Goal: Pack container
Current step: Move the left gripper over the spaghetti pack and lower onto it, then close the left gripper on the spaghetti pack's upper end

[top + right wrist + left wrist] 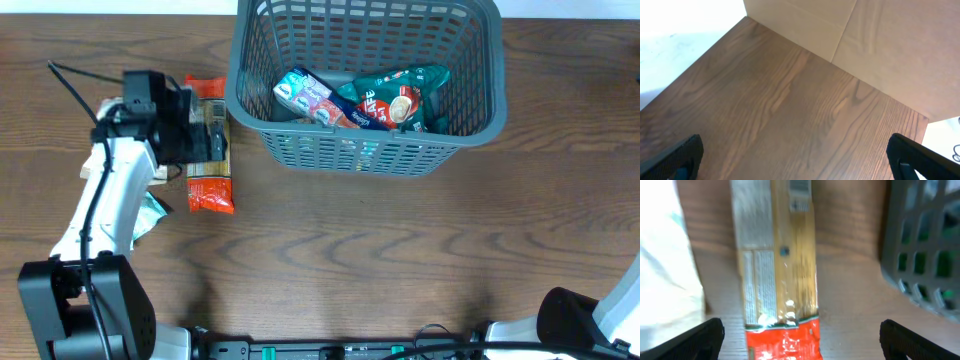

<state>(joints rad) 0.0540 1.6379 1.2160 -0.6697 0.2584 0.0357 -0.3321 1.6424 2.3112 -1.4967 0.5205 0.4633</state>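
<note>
Dark grey slotted container (pixel 350 150) at the far middle of the wooden surface (pixel 400 260) in the overhead view, with a blue-and-white packet (pixel 312 97) and a green-and-red packet (pixel 400 95) lying inside. Just left of it, left end effector (pixel 214 140) over an orange-and-red packet (pixel 210 190) lying flat on the surface outside the container; pale packet (pixel 150 215) partly under that arm. Right arm (pixel 600 315) at the near right corner, well apart from the container. From the left wrist: fingers (pixel 690 340) spread wide, gripping nothing, orange-and-red packet below, container wall at the right edge. From the right wrist: right end effector (pixel 800 165) spread wide over bare wood, holding nothing, cardboard panel (pixel 880 45) beyond.
</note>
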